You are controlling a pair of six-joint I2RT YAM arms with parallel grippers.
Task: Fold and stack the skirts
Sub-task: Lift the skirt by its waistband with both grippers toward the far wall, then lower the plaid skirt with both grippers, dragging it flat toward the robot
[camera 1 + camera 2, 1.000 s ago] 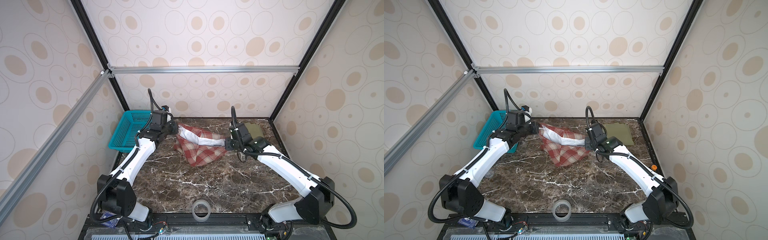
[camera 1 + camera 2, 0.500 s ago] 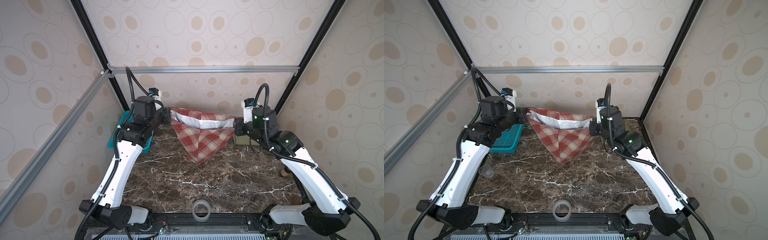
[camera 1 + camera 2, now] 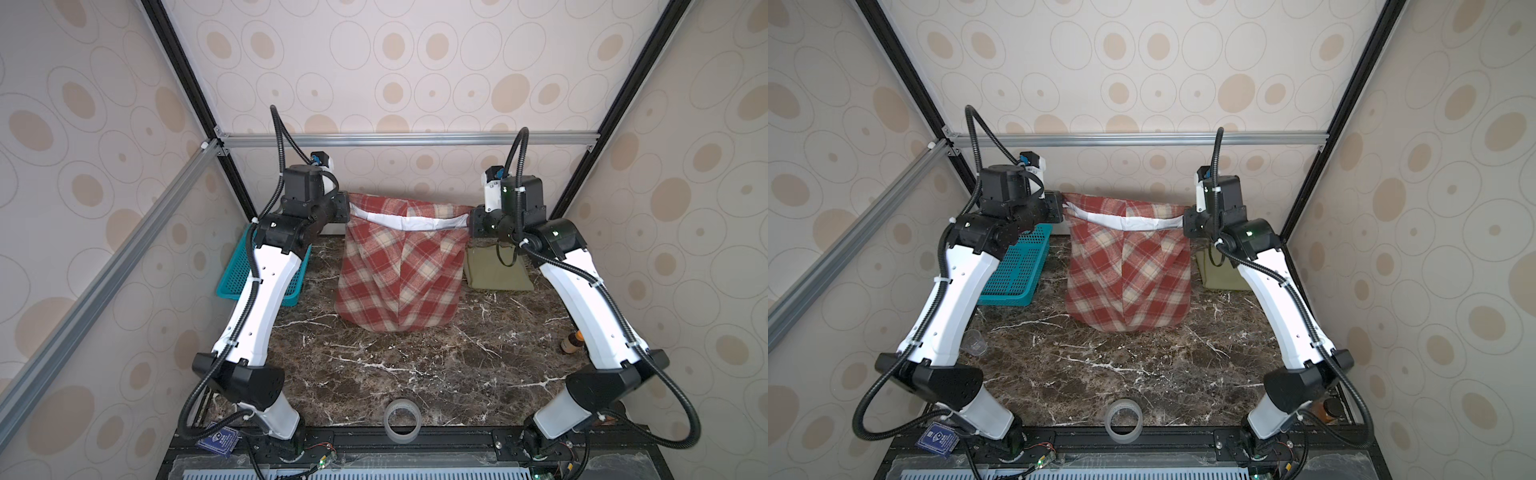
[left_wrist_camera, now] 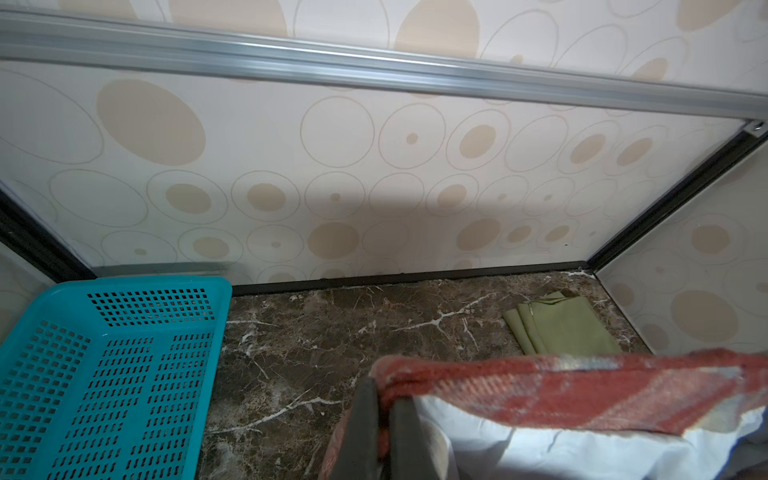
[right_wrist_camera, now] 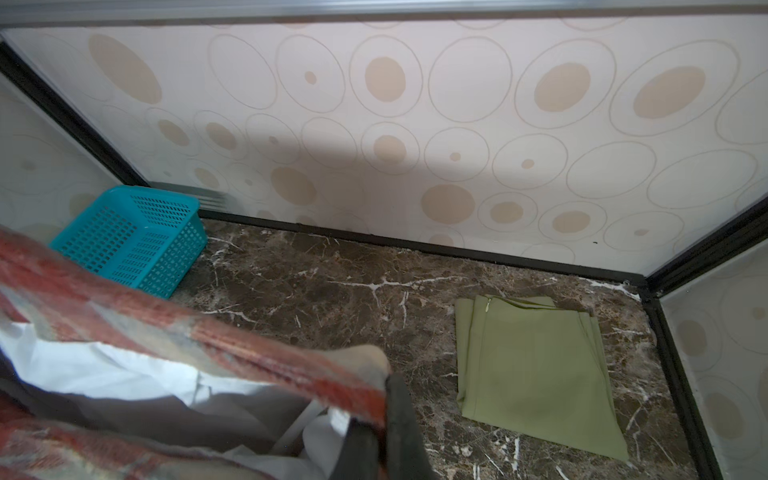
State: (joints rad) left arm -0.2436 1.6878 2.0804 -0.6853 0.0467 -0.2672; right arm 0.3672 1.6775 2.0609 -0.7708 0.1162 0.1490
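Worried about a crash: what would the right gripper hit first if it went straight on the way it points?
Probably the bare table near the foot of the back wall, though depth is unclear. The green skirt lies beside that line.

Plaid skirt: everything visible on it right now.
The plaid skirt is thick, woolly red-and-cream check cloth with a white lining showing inside the waist. It hangs unfolded, waist up and stretched wide: the left gripper is shut on one waist corner, the right gripper on the other. The body drapes in soft vertical folds above the back middle of the marble table; whether the hem touches it cannot be told.
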